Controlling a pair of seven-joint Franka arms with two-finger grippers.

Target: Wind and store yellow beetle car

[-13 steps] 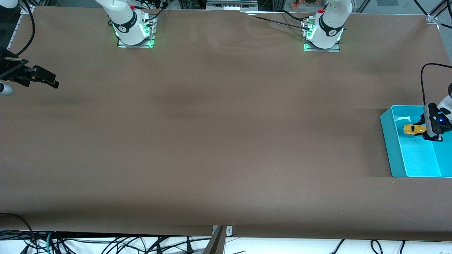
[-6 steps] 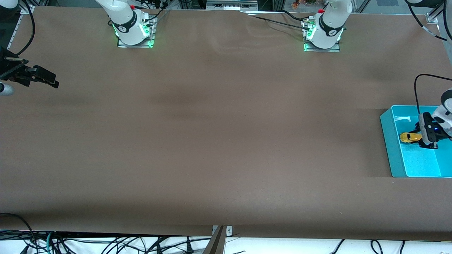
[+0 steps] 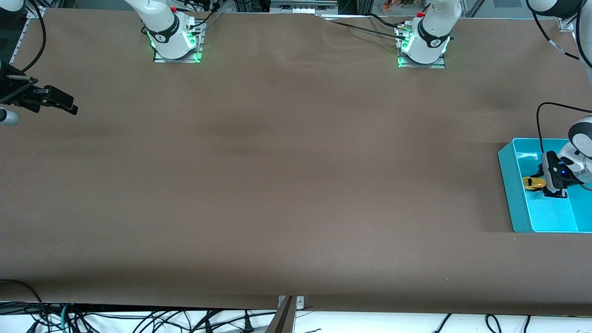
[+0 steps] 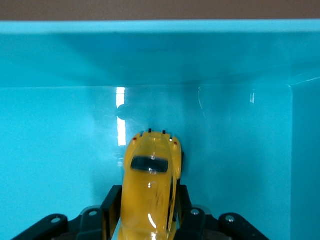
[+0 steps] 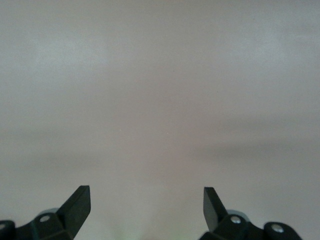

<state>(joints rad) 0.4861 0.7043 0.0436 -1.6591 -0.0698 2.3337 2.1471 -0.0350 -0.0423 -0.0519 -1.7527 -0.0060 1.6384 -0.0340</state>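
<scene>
Two left gripper [image 4: 147, 220] fingers [image 4: 111, 202] flank the yellow beetle car [image 4: 150, 187], half open and still opening, inside the teal bin [image 3: 508, 185] at the left arm's end of the table [image 3: 277, 185]. Car sits low against the bin floor. Right gripper [image 3: 55, 102] waits over the table's other end, fingers [image 5: 77, 202] spread wide, holding nothing. Brown table surface; cables along the edge nearest the front camera.

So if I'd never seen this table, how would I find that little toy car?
Look to the left arm's end of the brown table, where a turquoise bin sits. Inside it, between the left gripper's black fingers, is the yellow beetle car. It is the only bright yellow thing there, rounded, with dark windows.
</scene>
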